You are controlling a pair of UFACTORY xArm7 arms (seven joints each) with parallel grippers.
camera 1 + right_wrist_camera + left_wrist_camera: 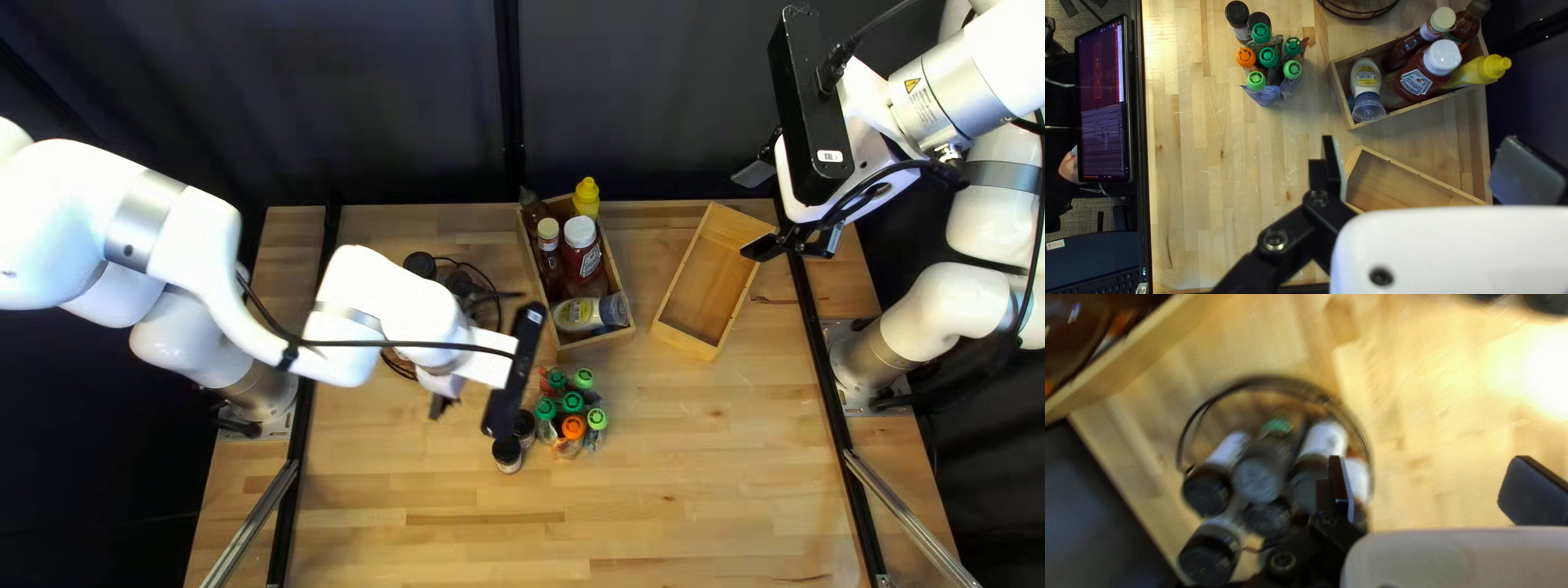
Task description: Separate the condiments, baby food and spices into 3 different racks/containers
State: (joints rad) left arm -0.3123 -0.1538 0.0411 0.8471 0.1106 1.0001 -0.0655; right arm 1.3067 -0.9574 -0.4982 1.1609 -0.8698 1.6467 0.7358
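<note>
Fwiw, my black left gripper (1428, 460) and right gripper (1418, 141) are hanging spread; black-capped cylindrical spice jars (1208, 490) are crowding the round wire basket (1274, 378), so a sideways swing could topple them.

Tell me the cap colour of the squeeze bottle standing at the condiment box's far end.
Yellow cap, clearest in the right wrist view.

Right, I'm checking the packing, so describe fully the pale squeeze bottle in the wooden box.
The squeeze bottle looks plastic: pale body, yellow label, translucent bluish-gray cap. It lies across one end of the wooden box, cap toward the other wooden box, beside the white-capped red bottle. I can't tell whether they touch.
</note>
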